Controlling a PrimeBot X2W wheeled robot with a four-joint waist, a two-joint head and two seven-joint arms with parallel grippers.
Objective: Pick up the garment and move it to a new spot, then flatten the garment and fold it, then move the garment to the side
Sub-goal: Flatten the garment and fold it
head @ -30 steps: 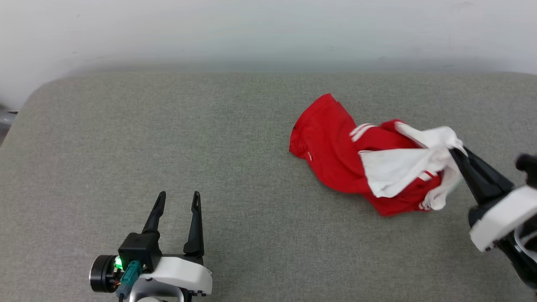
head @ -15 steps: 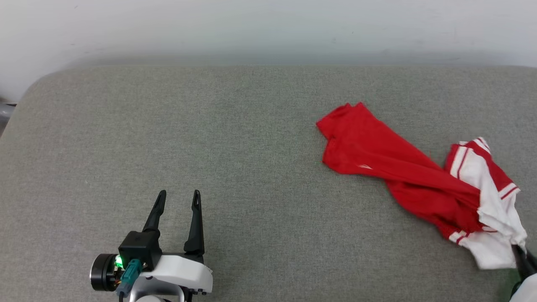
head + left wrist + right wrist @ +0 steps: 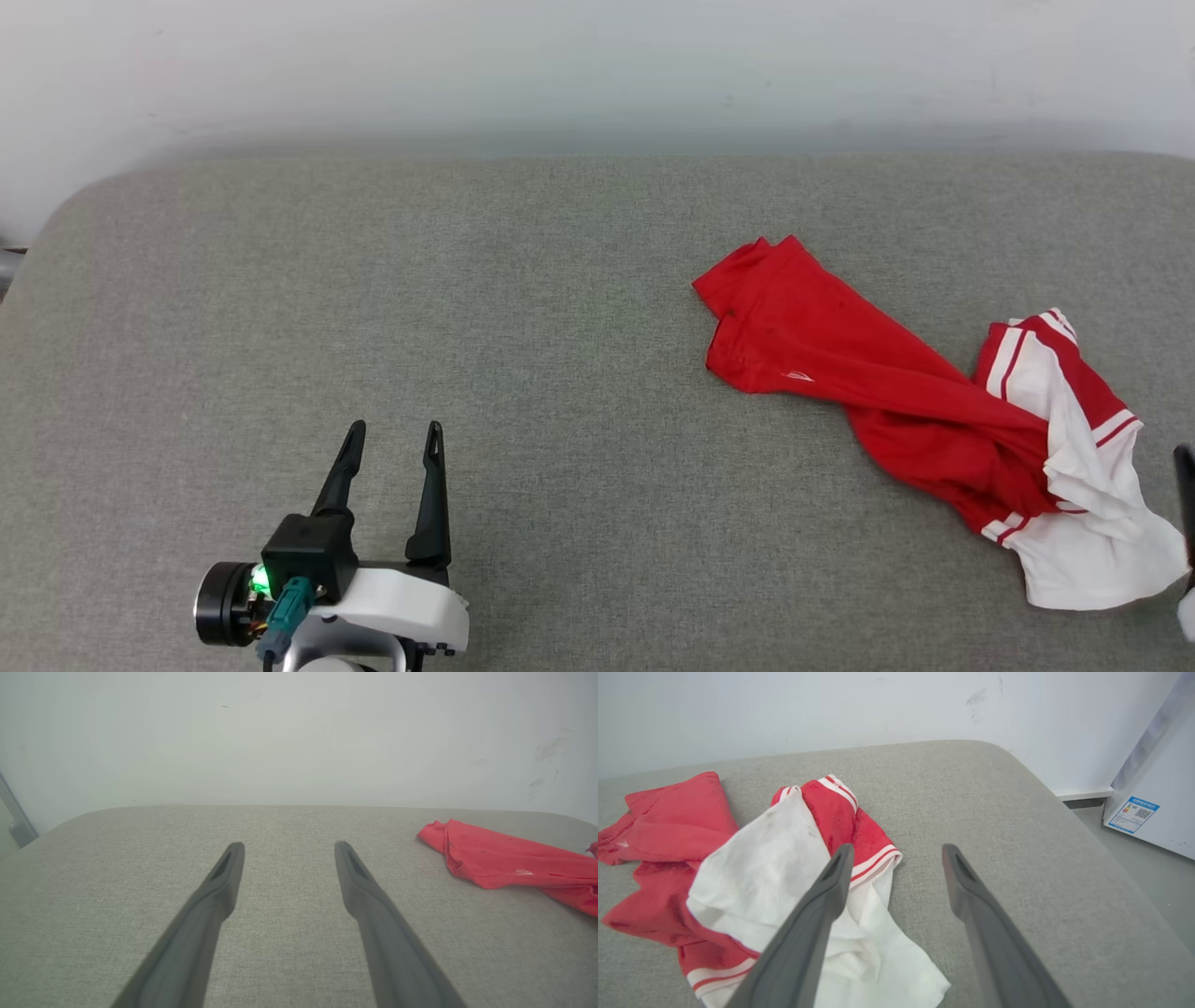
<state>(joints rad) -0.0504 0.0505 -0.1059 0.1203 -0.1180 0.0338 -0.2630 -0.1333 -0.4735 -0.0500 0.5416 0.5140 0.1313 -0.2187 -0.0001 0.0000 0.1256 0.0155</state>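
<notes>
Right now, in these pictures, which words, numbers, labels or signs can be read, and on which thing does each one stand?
No text can be read clearly.
sticker on the white unit: blue-edged, with a square code; the print is too small to read.
small white mark on the red part of the garment: too small to tell whether it holds letters.

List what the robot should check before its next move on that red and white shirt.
1. Right gripper open, nothing clamped: ok.
2. Left gripper open, well apart from the garment: ok.
3. Garment lying wholly on the grey cushion: ok.
4. Garment spread flat: not ok, it is bunched and twisted.
5. Which side of the garment faces up: cannot tell.
</notes>
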